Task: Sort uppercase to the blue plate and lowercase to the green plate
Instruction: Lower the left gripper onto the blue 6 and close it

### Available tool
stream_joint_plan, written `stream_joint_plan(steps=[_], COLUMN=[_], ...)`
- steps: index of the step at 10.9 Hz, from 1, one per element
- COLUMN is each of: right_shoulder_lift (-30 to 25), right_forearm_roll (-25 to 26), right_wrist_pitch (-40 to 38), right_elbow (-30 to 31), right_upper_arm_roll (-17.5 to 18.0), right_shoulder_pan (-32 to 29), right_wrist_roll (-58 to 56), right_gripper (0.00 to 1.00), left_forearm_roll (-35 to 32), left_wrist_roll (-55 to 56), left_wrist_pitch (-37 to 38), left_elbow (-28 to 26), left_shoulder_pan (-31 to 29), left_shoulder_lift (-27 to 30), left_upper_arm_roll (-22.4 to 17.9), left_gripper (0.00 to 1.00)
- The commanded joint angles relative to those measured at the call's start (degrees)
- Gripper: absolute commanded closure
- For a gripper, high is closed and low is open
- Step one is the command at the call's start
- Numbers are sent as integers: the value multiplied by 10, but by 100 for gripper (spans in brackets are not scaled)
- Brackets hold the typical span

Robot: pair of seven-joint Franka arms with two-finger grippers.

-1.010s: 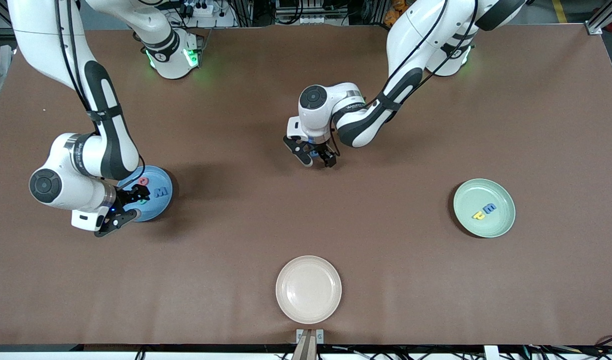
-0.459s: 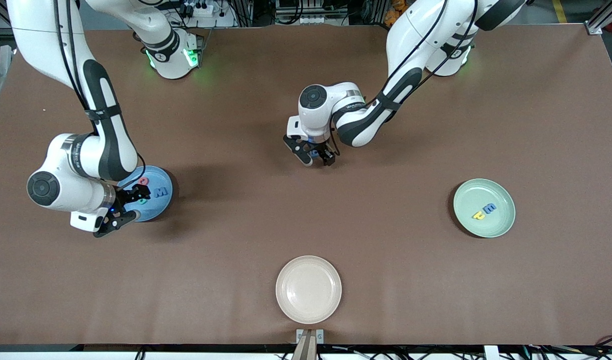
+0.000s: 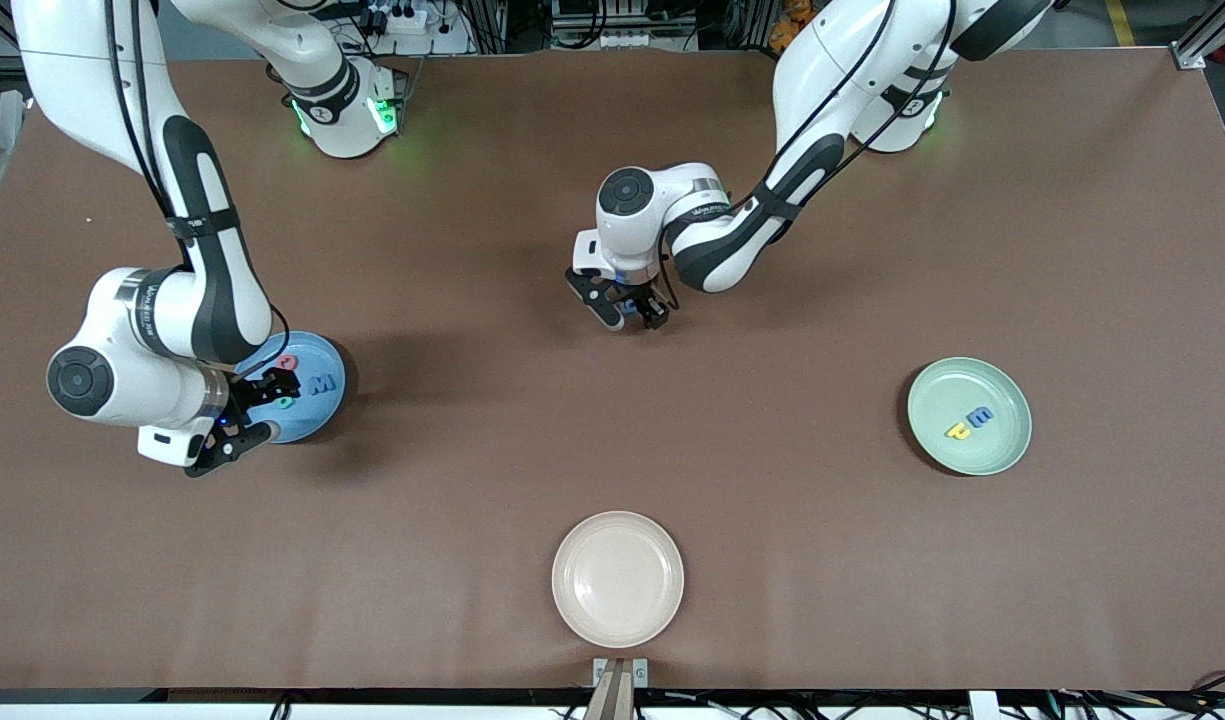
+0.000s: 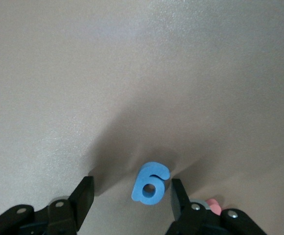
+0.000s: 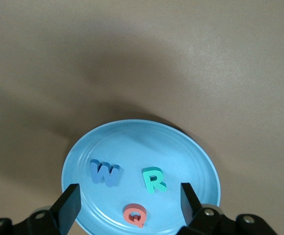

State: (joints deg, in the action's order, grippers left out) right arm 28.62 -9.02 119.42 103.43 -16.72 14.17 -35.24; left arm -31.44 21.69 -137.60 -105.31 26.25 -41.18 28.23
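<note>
The brown table (image 3: pixel 532 450) lay wide and bare around me, with much open room between the three plates. The cream plate (image 3: pixel 618 579) sat close to the table edge nearest the front camera, well apart from the others. The green plate (image 3: pixel 969 416) lay toward my left arm's end and carried a yellow lowercase letter (image 3: pixel 957 431) and a blue lowercase letter (image 3: pixel 980 416), just beside each other. The blue plate (image 3: pixel 297 387) lay toward my right arm's end, partly hidden under my right wrist in the front view.

My left gripper (image 3: pixel 628 314) was down low over the middle of the table, its jaws partly parted around a blue foam letter (image 4: pixel 151 183) that lay flat on the cloth. One finger (image 4: pixel 180 198) stood just beside that letter, perhaps touching it, while the other finger (image 4: pixel 82 197) was clearly apart from it. A bit of pink-red foam (image 4: pixel 213 204) peeked out just beside the near finger.

My right gripper (image 3: pixel 251 410) hung over the blue plate with its jaws wide and nothing between them. On that plate lay a blue W (image 5: pixel 105 173), a teal-green R (image 5: pixel 154 179) and a red Q (image 5: pixel 134 215), none touching another, the Q close to the rim.
</note>
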Motion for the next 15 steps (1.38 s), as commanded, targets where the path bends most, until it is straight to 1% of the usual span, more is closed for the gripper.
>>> stream_joint_plan(steps=[1,2,6,7,9,10,11,12,13,15], right_shoulder_lift=[-10,-10,-10,-10,-10,-10,-11,-11,-14,-28], right_forearm_roll=[-4,-4,-4,-4,-4,-4,-4,-5,-5,-4], right_wrist_pitch=[-13,-13,-26,-37,-57,-60,-61,-64,-72,-90], right_elbow=[0,0,-10,-15,-23,-24,-24,-24,-24,-24], right_upper_arm_roll=[3,3,3,3,4,4,4,5,5,6], right_shoulder_pan=[-1,-2,-1,-1,2,4,4,5,5,18], right_wrist_roll=[9,10,10,14,31,33,33,34,41,66], right_gripper=[9,9,9,9,9,9,9,9,9,9], left_forearm_roll=[-17,-17,-17,-18,-18,-17,-17,-17,-17,-7], left_wrist_roll=[14,15,14,14,14,14,13,12,12,9], left_wrist_pitch=[-13,-14,-15,-15,-15,-15,-14,-12,-9,6], left_elbow=[-14,-15,-13,-13,-13,-13,-14,-14,-13,-16], left_shoulder_pan=[-6,-6,-6,-6,-6,-6,-8,-9,-22,-55], left_shoulder_lift=[8,8,8,8,8,8,8,11,16,60], left_upper_arm_roll=[1,1,1,1,0,0,0,0,0,2], left_gripper=[38,41,62,65,75,84,97,100,100,100])
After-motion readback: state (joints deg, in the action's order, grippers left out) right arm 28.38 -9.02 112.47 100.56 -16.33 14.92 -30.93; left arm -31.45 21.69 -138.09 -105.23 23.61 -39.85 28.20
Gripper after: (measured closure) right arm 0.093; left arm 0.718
